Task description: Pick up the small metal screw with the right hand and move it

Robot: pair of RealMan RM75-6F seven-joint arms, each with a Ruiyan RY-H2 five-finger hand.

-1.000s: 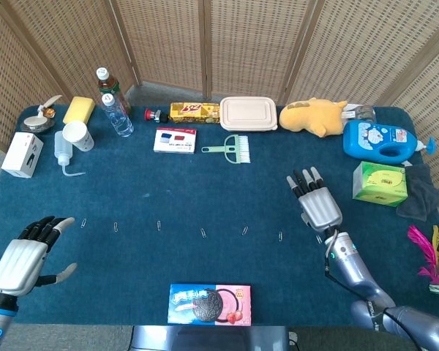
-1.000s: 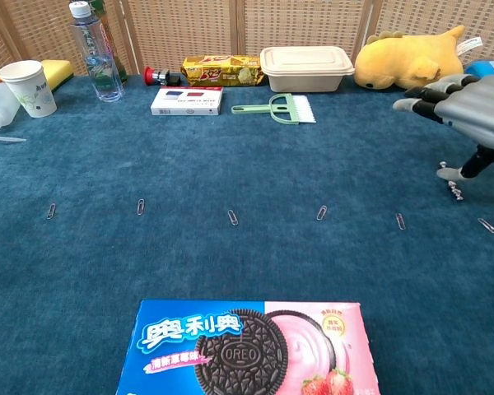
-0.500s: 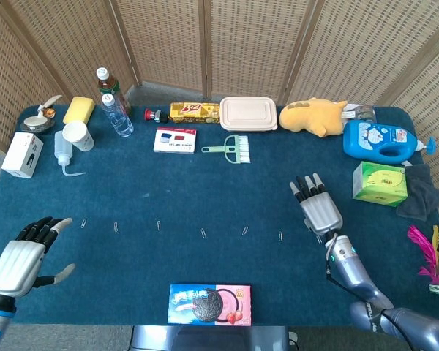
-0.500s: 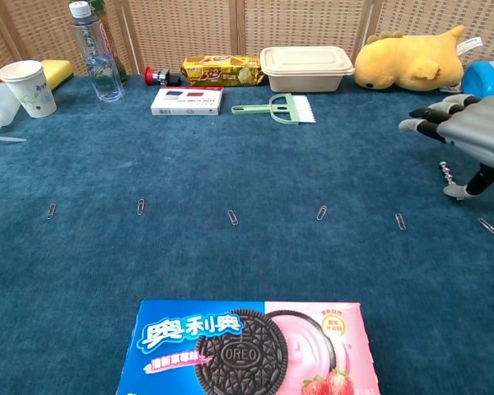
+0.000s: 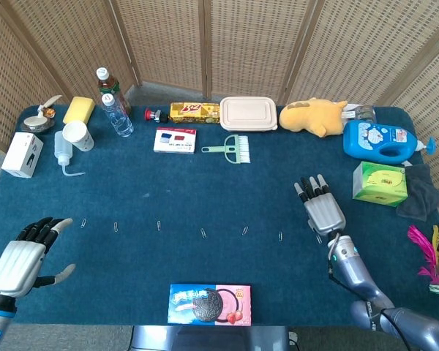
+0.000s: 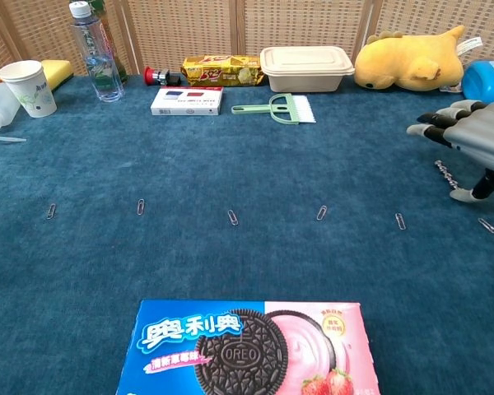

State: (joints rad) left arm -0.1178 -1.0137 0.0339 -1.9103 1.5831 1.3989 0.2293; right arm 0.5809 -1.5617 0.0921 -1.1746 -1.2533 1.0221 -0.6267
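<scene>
Blue-and-pink Oreo biscuit box [image 6: 249, 346] flat at near edge of blue-carpeted table [image 5: 168, 183]. Left hand [image 5: 22, 257] at near left corner, fingers apart, grasping nothing. Row of small wire paper clips [image 6: 232, 217] across the table's middle. Right hand [image 6: 469, 140] hovering near right edge, fingers spread, released. Small metal screw [image 6: 444, 171] lying on table just beside thumb tip, under the palm; contact cannot be told. Beige lidded plastic container [image 6: 305, 67] at far edge.
</scene>
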